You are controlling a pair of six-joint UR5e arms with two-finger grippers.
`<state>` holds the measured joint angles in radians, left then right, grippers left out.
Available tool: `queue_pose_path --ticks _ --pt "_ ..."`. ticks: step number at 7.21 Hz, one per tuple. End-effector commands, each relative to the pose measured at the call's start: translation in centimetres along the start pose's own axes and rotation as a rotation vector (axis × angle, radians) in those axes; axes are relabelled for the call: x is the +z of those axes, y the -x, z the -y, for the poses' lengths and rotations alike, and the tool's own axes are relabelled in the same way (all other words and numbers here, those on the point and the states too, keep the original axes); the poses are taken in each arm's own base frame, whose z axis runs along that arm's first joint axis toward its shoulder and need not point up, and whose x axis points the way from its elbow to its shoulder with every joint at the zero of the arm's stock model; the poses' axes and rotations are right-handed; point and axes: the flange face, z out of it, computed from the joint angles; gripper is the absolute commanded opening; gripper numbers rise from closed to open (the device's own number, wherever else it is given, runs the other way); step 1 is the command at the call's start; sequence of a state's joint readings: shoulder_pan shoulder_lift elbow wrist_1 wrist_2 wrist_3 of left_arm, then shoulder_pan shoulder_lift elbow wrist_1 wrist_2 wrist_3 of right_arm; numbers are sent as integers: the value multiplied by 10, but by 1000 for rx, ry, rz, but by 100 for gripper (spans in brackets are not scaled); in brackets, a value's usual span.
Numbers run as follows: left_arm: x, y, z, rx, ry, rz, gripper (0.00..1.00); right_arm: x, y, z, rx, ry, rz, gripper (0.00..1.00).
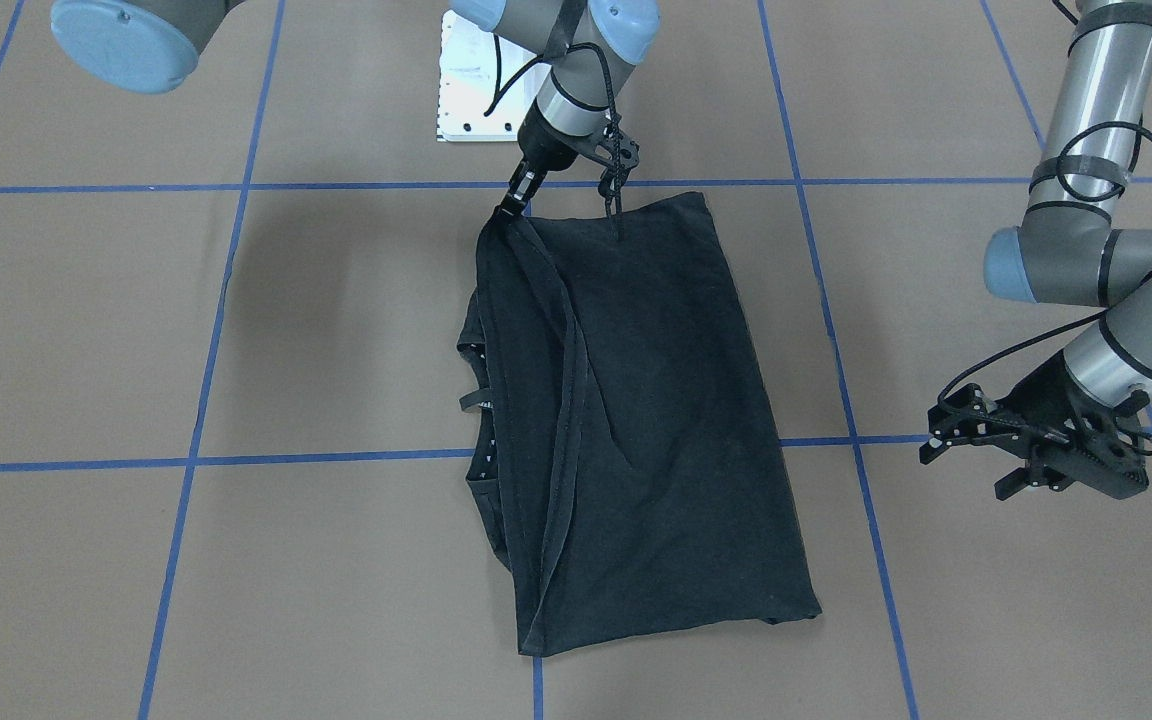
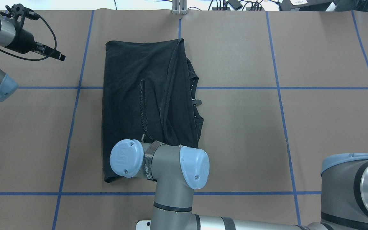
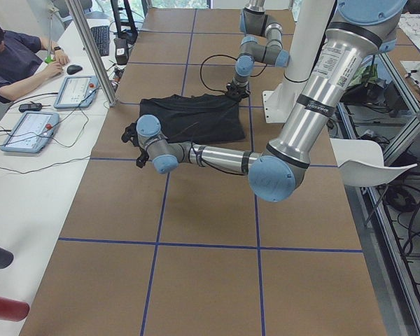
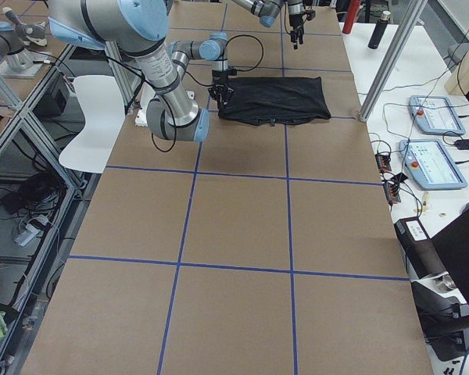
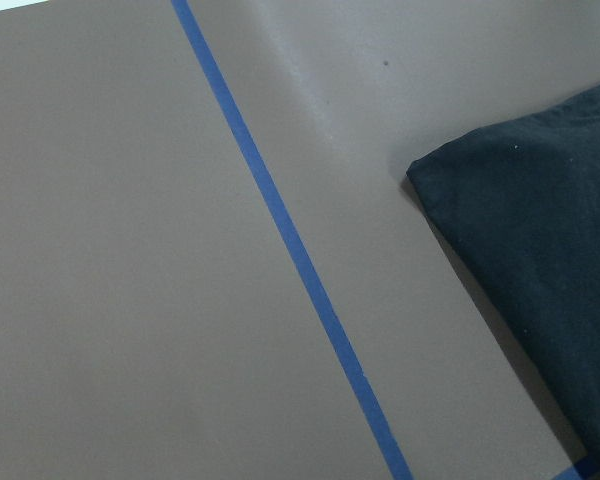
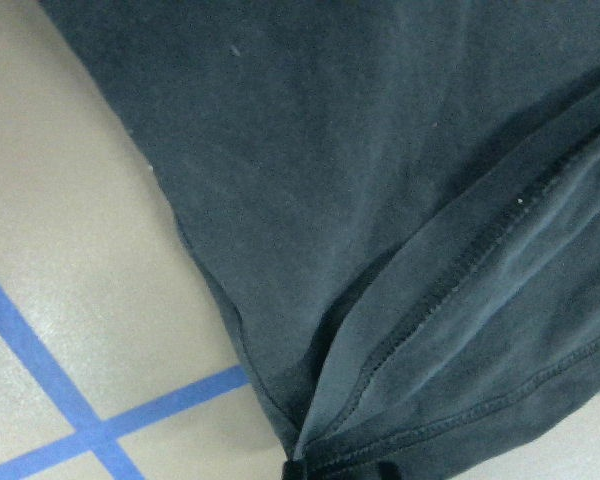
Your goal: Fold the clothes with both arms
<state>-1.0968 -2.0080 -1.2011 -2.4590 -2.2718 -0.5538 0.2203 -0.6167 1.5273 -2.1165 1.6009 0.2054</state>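
Overhead view: the right arm (image 2: 171, 166) covered the near end of the t-shirt (image 2: 129, 83) and hid its own gripper entirely.

Front-facing view: the right gripper (image 1: 513, 205) had its fingertips lost against the black cloth at the t-shirt's corner, so the contact line was not readable. The left arm (image 1: 1076, 150) was cut off by the top and right edges.

Right wrist view: only a dark sliver of the fingers (image 6: 295, 472) showed at the bottom edge. The t-shirt ran off the top, right and bottom edges.

Left wrist view: one t-shirt corner showed, the rest cut by the right edge.

Side views: both grippers were too small to judge. A person (image 3: 14, 63) was cropped by the left edge.
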Motion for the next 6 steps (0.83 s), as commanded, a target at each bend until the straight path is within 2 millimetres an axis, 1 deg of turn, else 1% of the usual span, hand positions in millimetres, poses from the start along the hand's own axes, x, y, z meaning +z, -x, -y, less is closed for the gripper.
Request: queue_pose_path --ticks 1,2,3,4,5,6 --pt "0 -1 0 1 -1 -1 100 2 -1 5 3 -19 6 46" --pt "0 0 0 0 0 0 100 10 -1 10 3 -22 7 46" --pt "0 0 0 0 0 0 100 13 0 12 3 -25 8 44" --pt "0 0 0 0 0 0 100 13 0 12 -2 -24 7 39" --pt "0 1 0 -1 1 1 100 13 -2 12 -3 -19 10 33" --pt "0 1 0 -1 1 1 100 12 -8 11 3 -16 18 17"
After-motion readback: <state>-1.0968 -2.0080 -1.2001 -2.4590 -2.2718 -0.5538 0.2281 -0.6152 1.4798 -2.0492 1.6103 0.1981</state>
